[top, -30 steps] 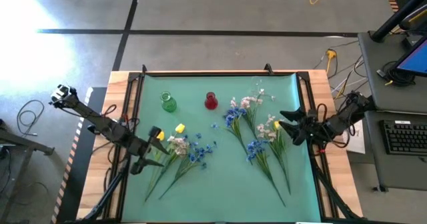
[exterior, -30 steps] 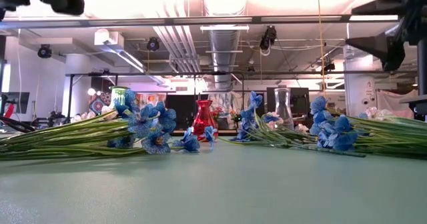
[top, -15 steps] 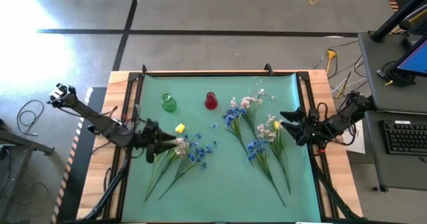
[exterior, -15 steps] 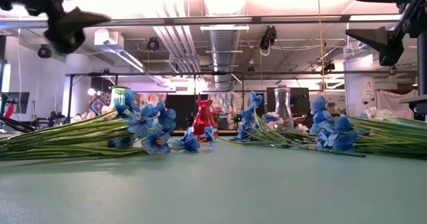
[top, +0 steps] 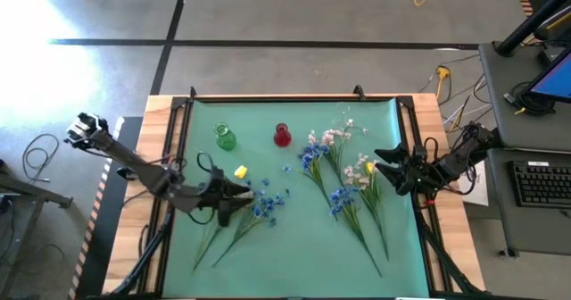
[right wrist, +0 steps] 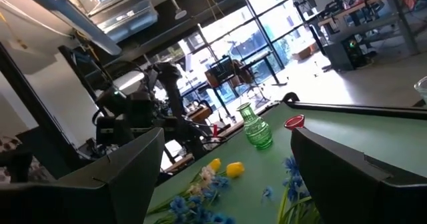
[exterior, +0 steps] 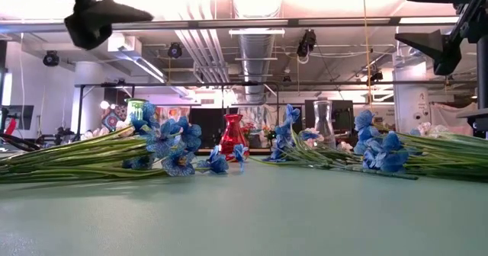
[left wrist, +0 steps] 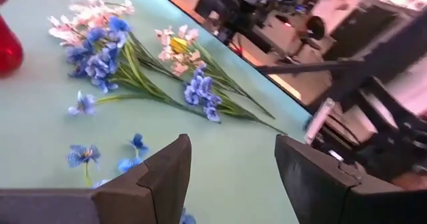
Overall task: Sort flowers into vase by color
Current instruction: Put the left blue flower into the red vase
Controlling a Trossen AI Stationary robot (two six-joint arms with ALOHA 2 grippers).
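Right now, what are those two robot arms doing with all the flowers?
They are sorting fake flowers into vases. The left gripper hovers open over the left bunch of blue, pink-white and yellow flowers, holding nothing. The right gripper waits open beside the right bunch. The small green glass vase and red glass vase look empty.

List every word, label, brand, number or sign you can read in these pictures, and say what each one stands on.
None can be read.
Green vase, red vase and mat: no print shows.
Keyboard on the side desk: key legends too small to read.
Room beyond the table, low view: nothing legible.
Left gripper and right gripper, both open: no markings show.
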